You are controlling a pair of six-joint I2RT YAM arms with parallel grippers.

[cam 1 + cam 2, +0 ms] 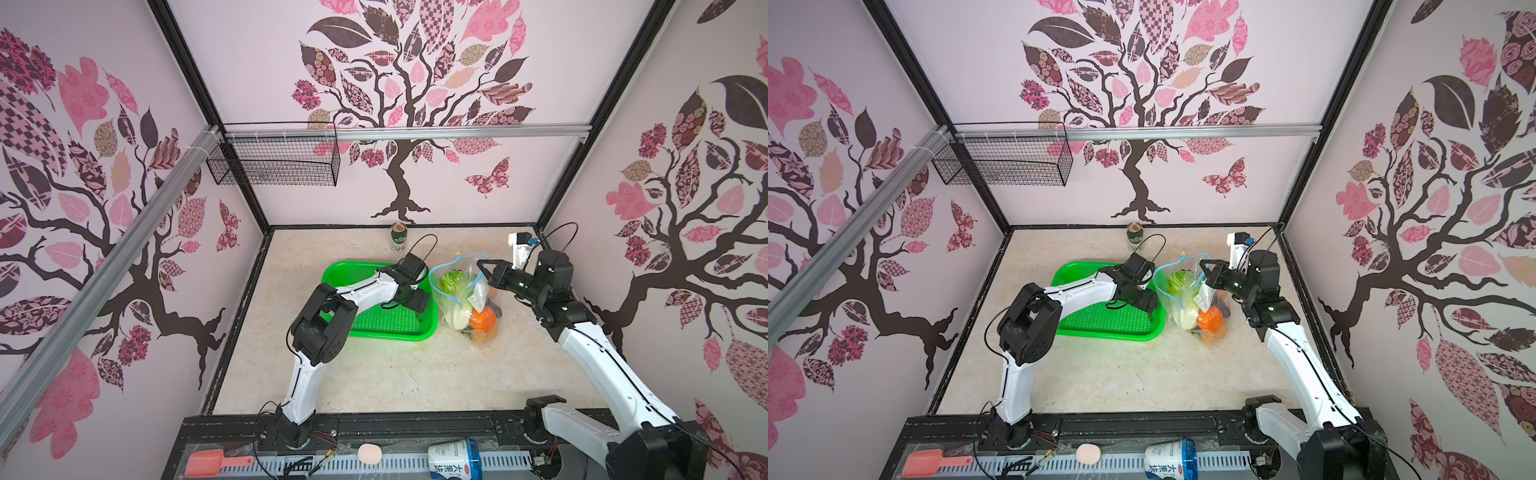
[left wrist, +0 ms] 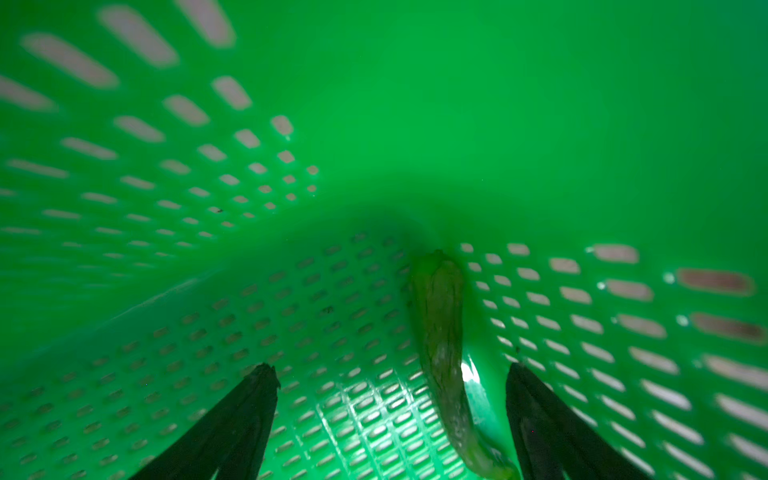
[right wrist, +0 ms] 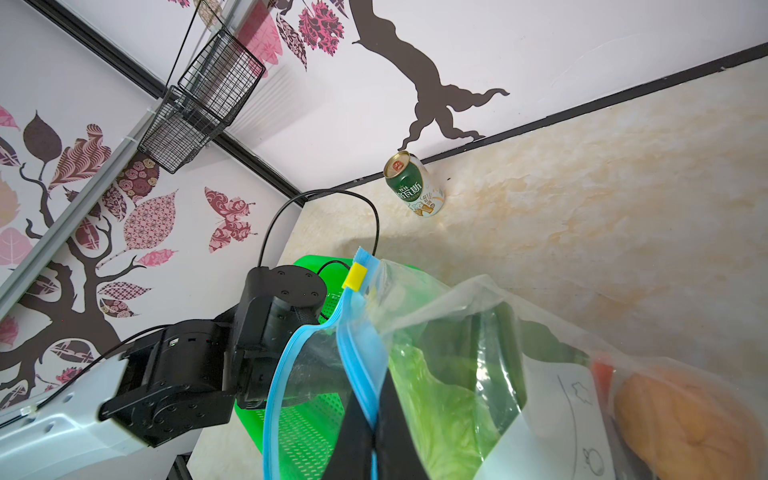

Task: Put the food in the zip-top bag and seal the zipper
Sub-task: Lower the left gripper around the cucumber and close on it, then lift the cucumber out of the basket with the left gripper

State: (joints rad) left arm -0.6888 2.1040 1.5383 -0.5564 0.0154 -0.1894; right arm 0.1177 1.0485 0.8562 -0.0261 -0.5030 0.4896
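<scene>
Clear only from left wrist: left claw point(image 2: 390, 370) released, straddling a dark green piece point(image 2: 440, 316) in the green basket point(image 2: 519, 124). Clear only from right wrist: right claw point(image 3: 376, 419) clenched on zipper point(image 3: 354, 353); zip-top bag point(image 3: 457, 299), cabbage point(image 3: 436, 399) just beyond.

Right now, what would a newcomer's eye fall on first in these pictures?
The clear zip-top bag, stuffed with cabbage and orange vegetables, sits just right of the green basket, its blue zipper pinched in the right claw. The left claw hangs open inside the basket, over one dark green piece lying on its floor.
</scene>
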